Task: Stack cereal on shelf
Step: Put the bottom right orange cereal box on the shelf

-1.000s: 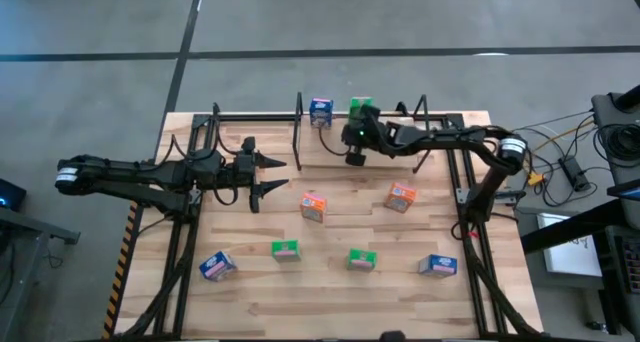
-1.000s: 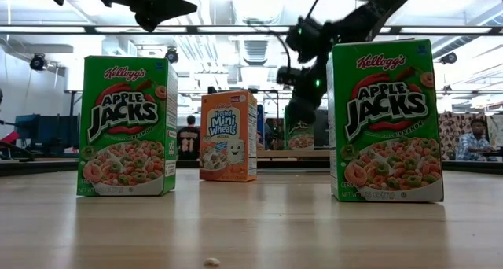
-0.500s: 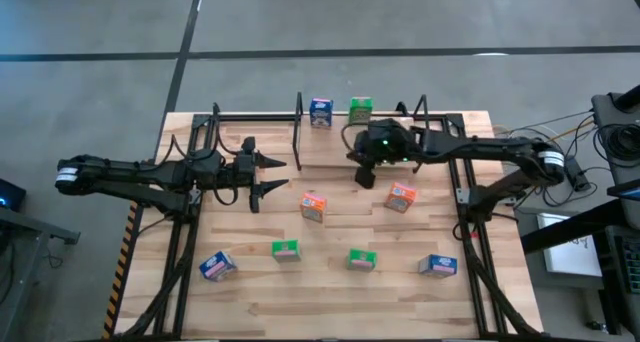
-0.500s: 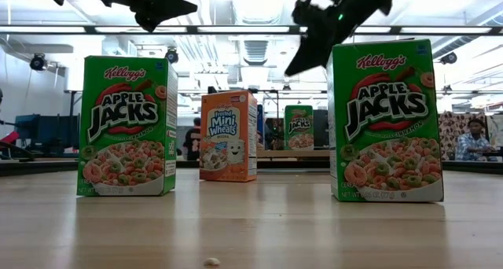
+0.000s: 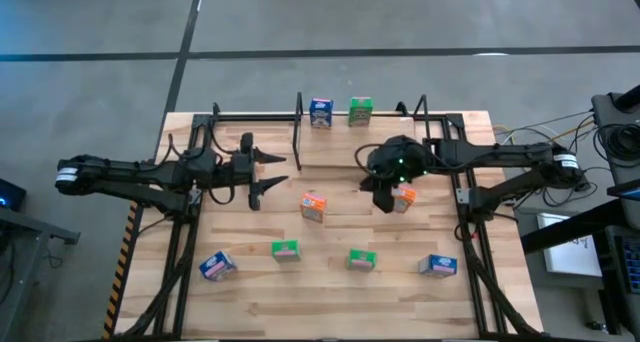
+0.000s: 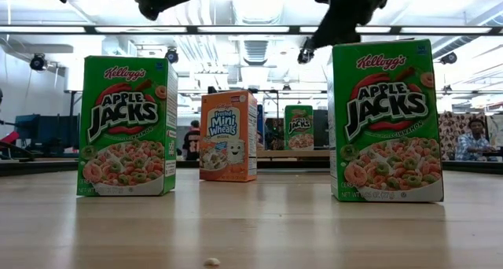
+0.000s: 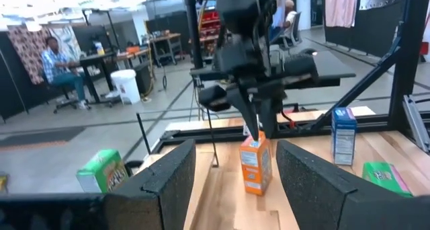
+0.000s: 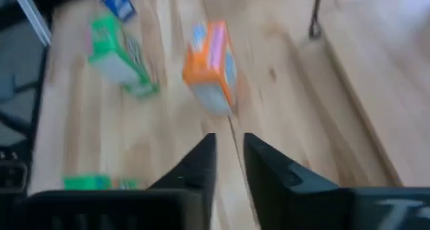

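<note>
- High view: the right gripper point(image 5: 386, 195) has come away from the shelf point(image 5: 330, 140) at the table's far edge and now hangs just beside an orange box point(image 5: 404, 197), right of centre. A second ago it stood at the shelf by the green box point(image 5: 360, 109).
- That green box stands free on the shelf next to a blue box point(image 5: 320, 111), so two boxes look placed and this one has been let go.
- Right wrist view: the fingers point(image 8: 201, 164) show a narrow gap with nothing between them. They were shut a moment back and seem to be parting; an orange box point(image 8: 211, 66) lies ahead of them.
- My read: the arm is lining up for the next pick, most likely the orange box under it.
- Left gripper point(image 5: 268, 172) waits left of centre, jaws apart and empty, unmoved over the last second; its wrist view looks across at the right arm over the orange box point(image 7: 254, 165).
- On the table lie another orange box point(image 5: 314, 207), two green point(image 5: 285, 249) point(image 5: 361, 260) and two blue point(image 5: 217, 266) point(image 5: 437, 266).
</note>
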You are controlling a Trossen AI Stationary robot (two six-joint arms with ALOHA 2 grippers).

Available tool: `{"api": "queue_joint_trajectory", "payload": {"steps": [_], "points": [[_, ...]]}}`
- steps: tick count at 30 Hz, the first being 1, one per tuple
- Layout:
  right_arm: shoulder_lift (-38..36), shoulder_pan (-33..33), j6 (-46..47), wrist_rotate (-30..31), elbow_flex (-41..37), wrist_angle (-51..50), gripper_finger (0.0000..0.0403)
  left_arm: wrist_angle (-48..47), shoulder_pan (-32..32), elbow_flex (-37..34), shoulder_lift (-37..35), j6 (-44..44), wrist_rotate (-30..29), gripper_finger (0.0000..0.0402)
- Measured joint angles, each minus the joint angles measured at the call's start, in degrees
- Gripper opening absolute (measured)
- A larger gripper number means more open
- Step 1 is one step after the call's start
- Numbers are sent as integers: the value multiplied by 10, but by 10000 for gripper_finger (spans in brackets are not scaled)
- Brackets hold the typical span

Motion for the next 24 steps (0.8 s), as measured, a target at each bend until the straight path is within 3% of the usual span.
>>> {"api": "queue_joint_trajectory", "payload": {"steps": [4, 9, 14, 24], "points": [[-2, 3, -26, 11, 0, -93, 131, 9, 0, 0, 0, 10, 0, 191], [-2, 2, 4, 98, 0, -221, 203, 5, 0, 0, 0, 6, 0, 191], [-2, 3, -8, 97, 0, -263, 258, -8, 0, 0, 0, -23, 0, 191], [-2, 3, 1, 98, 0, -342, 284, -12, 0, 0, 0, -34, 0, 191]]}}
